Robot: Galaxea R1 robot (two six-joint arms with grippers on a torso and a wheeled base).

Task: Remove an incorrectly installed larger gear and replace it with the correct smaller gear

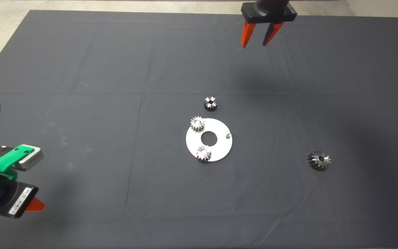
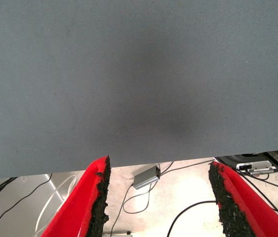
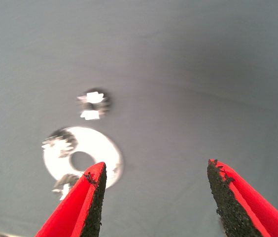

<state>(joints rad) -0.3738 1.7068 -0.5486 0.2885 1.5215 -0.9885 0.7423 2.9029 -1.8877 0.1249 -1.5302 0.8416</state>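
A flat silver ring plate [image 1: 219, 152] lies near the middle of the dark surface [image 1: 81, 86]. It carries 2 bright small gears: 1 [image 1: 197, 123] on its far-left rim, 1 [image 1: 204, 153] on its near-left rim, each overhanging the edge a little. A short silver pin [image 1: 227, 134] stands bare on the plate's right side, beside the round centre hole.

The smaller gear [image 1: 210, 103] lies flat on the surface just beyond the plate, apart from it, its dark centre hole facing up, so its axis is upright. The larger gear [image 1: 319, 160] lies well to the right of the plate and a little nearer, alone on the cloth; its narrow end and small hole face up, slightly tilted.

The right claw [image 1: 255, 44] hangs at the far edge of the surface, above the cloth, its 2 red fingers [image 1: 245, 34] apart and holding nothing. The left claw [image 1: 35, 205] sits parked at the lower left, showing only 1 red tip there.

The right wrist view shows the plate [image 3: 107, 148], the smaller gear [image 3: 94, 104] and 2 mounted gears at the left, but not the larger gear. The left wrist view shows its fingers [image 2: 92, 202] spread over bare cloth, with floor, cables and a small grey box [image 2: 146, 177] past the edge, which the head view lacks
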